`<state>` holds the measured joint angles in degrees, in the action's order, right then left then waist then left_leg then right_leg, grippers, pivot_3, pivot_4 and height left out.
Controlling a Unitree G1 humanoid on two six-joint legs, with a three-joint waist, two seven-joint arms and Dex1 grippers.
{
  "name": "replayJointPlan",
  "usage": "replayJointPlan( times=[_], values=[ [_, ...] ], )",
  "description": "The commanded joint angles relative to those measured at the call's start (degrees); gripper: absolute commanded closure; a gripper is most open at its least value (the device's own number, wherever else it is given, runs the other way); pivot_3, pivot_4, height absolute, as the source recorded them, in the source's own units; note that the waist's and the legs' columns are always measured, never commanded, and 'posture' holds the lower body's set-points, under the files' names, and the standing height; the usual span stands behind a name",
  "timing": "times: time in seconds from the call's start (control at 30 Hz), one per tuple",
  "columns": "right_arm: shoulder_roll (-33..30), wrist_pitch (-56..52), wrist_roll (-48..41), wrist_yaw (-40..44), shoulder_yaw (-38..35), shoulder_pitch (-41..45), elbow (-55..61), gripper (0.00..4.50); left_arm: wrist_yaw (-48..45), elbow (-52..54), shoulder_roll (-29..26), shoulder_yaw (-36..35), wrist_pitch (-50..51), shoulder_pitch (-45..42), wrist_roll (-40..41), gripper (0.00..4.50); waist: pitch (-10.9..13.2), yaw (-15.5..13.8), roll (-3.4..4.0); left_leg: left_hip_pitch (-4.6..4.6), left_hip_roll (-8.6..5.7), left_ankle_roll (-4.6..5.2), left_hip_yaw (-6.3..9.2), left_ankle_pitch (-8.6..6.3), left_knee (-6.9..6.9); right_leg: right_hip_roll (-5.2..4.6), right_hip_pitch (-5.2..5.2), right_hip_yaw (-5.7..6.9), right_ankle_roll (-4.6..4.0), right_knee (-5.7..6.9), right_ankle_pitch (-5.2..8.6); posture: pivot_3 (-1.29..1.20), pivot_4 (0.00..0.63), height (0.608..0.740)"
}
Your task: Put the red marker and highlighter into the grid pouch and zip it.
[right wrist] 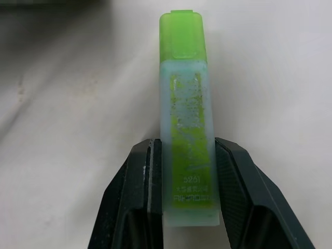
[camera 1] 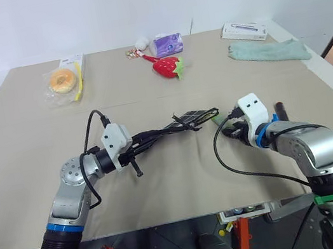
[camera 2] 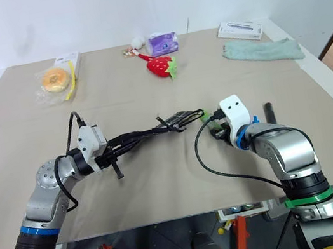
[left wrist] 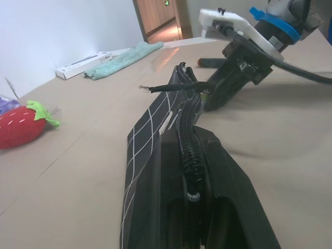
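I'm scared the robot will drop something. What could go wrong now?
Two things might go wrong. The right gripper pinches the highlighter near one end only, so it could tilt or slip out. The left gripper holds the grid pouch up by one end, and its zipper slot looks narrow, so the highlighter may bump the edge instead of sliding in. The red marker lies beside the right arm and could get knocked.

A flat black fabric pouch [left wrist: 155, 171] bore thin white grid lines, a chunky highlighter [right wrist: 188, 124] was pale green with a brighter green cap, and a plush strawberry [camera 1: 168, 67] was red with green leaves.
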<state>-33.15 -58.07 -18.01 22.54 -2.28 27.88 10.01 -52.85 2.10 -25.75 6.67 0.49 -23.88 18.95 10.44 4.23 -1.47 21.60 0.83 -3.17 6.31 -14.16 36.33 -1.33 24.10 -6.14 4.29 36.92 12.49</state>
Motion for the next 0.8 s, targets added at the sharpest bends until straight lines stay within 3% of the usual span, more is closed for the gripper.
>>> replayJointPlan(
  times=[0.03,0.13,0.3,0.53,0.8],
  values=[
    [-5.1,12.0,1.2,6.4,-2.1,-1.0,3.4,3.47,0.2,1.9,0.0,-0.9,-0.7,-1.2,-0.2,4.50,0.0,0.0,0.04,0.00,0.01,0.00,0.00,0.00,0.00,0.01,0.00,0.00,0.00,0.00,0.00,0.00,0.150,0.740],
    [-11.0,25.7,1.0,15.2,-5.4,-3.1,3.9,3.47,0.0,1.5,0.2,-0.7,-0.9,-1.1,-0.4,4.50,0.1,-0.2,0.08,0.03,-0.04,0.00,0.00,0.00,0.00,-0.05,0.00,0.01,0.08,-0.01,0.05,0.00,0.150,0.740],
    [-17.9,35.2,0.3,25.8,-6.8,-5.5,4.7,3.47,-0.4,0.7,0.3,-0.5,-1.3,-1.0,-0.8,4.50,0.1,0.0,0.07,0.01,-0.02,0.03,-0.02,-0.02,-0.01,-0.04,-0.02,0.02,0.09,-0.05,0.05,0.00,0.150,0.740],
    [-26.3,35.9,3.2,32.4,-4.9,-7.4,6.6,3.47,-0.6,0.2,0.5,-0.4,-2.0,-0.5,-1.2,4.50,0.1,0.0,0.11,-0.03,-0.04,0.00,-0.04,0.00,0.04,-0.04,-0.04,-0.03,0.05,-0.03,-0.01,0.00,0.150,0.740],
    [-28.5,31.2,3.3,34.4,-4.3,-8.9,9.9,3.47,-0.8,0.7,0.5,-0.3,-1.9,0.1,-1.1,4.50,0.1,-0.1,0.11,-0.03,-0.03,0.00,-0.04,0.00,0.05,-0.04,-0.04,-0.02,0.06,-0.03,0.00,0.00,0.150,0.740]
  ],
)
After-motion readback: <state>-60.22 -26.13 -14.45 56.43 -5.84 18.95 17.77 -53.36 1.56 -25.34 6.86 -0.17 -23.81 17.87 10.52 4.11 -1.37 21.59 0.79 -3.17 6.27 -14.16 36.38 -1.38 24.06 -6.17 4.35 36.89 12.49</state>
